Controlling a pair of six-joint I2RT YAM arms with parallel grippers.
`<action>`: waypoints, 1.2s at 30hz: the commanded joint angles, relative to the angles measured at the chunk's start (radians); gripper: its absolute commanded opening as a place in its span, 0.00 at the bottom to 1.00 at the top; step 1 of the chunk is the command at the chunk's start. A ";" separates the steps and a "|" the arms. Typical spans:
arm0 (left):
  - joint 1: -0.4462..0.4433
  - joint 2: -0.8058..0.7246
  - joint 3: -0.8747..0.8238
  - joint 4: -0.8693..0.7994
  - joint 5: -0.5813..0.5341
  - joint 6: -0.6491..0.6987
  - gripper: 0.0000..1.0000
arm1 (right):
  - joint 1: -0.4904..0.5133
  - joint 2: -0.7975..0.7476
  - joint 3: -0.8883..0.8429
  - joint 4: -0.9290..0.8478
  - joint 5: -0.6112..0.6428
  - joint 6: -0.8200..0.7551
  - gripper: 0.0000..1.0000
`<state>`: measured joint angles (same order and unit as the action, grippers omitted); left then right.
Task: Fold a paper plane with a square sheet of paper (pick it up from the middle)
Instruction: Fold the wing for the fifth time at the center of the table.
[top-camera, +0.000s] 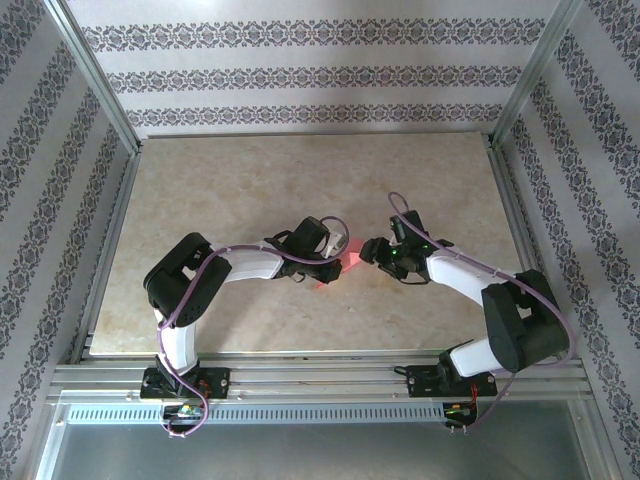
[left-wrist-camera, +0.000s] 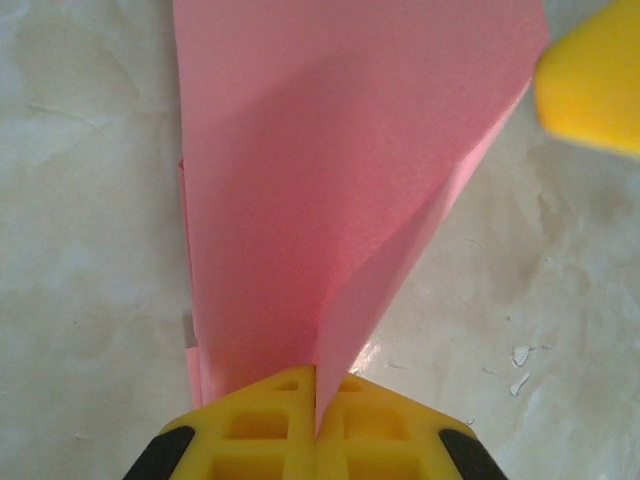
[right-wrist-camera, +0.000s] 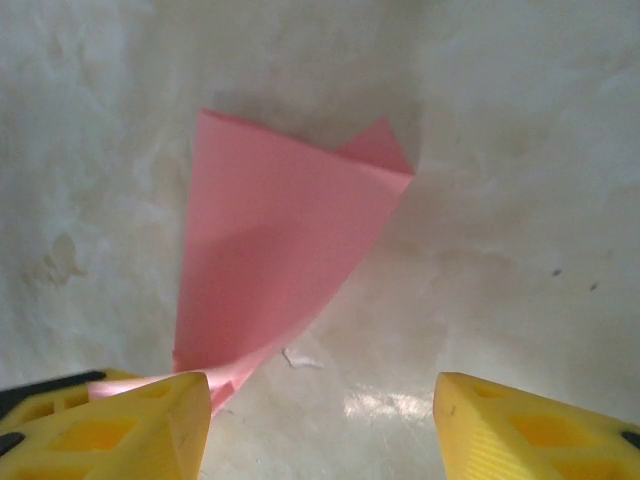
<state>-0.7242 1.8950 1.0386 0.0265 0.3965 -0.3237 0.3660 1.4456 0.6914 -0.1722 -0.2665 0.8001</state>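
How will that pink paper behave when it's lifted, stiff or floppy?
Probably floppy: the paper bows upward from where the left tool pinches its narrow end. Likely very light: it looks like a thin sheet. The fold may spring open, since its layers gape apart rather than lying flat.

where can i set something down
Bare: the far half of the table, up to the back wall, and the near strip between left arm and right arm. Crowded: centre, where left gripper and right gripper meet at the pink paper.
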 joint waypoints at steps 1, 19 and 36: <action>0.009 0.022 0.016 -0.042 0.013 -0.025 0.06 | 0.033 0.020 0.031 -0.042 0.040 -0.045 0.62; 0.009 0.033 0.018 -0.053 0.018 -0.029 0.10 | 0.074 0.159 0.090 -0.025 0.043 0.024 0.75; 0.016 0.057 0.047 -0.106 -0.008 -0.154 0.09 | 0.080 -0.004 -0.001 0.061 0.023 0.207 0.71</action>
<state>-0.7242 1.9232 1.0721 -0.0292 0.3954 -0.4355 0.4274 1.4490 0.6846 -0.1085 -0.2783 0.9348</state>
